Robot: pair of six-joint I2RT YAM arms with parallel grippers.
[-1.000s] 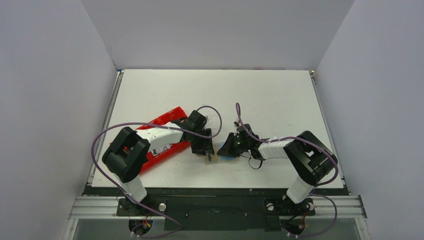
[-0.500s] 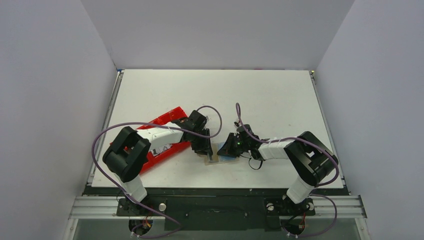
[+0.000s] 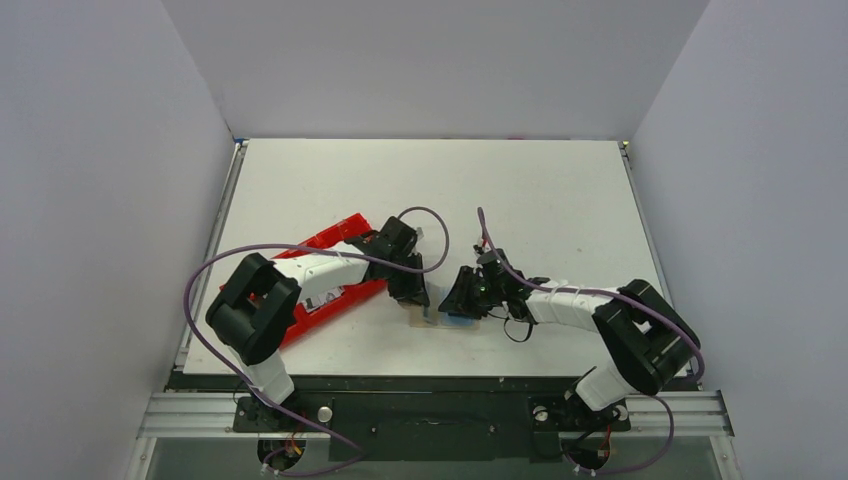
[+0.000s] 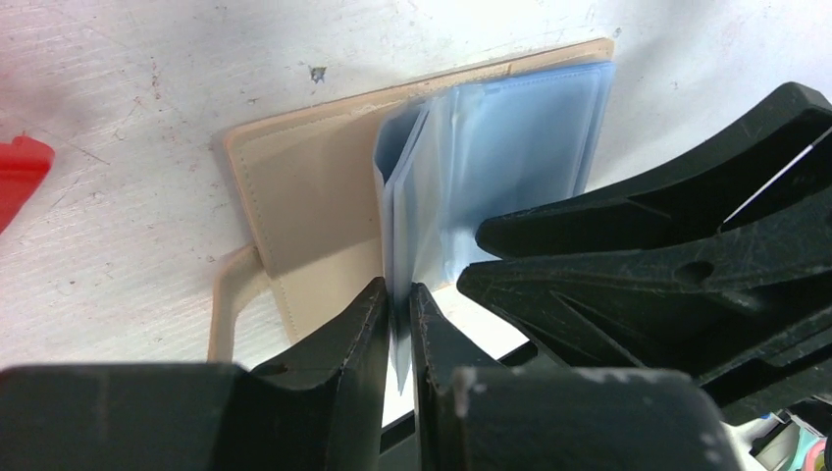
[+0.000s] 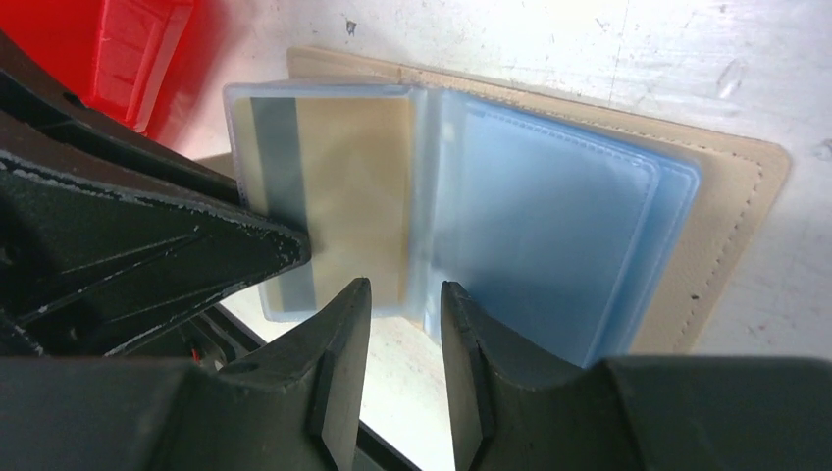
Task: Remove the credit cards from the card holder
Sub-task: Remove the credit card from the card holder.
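Left wrist: left gripper pinches a sleeve edge of the card holder; right gripper fingers parted just short of the sleeves.

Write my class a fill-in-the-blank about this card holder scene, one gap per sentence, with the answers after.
The tan holder lies ___, not folded.
The left gripper pinches a clear blue plastic ___.
The right gripper holds its fingers ___, not together.
The tray is coloured ___.
Answers: open; sleeve; apart; red.
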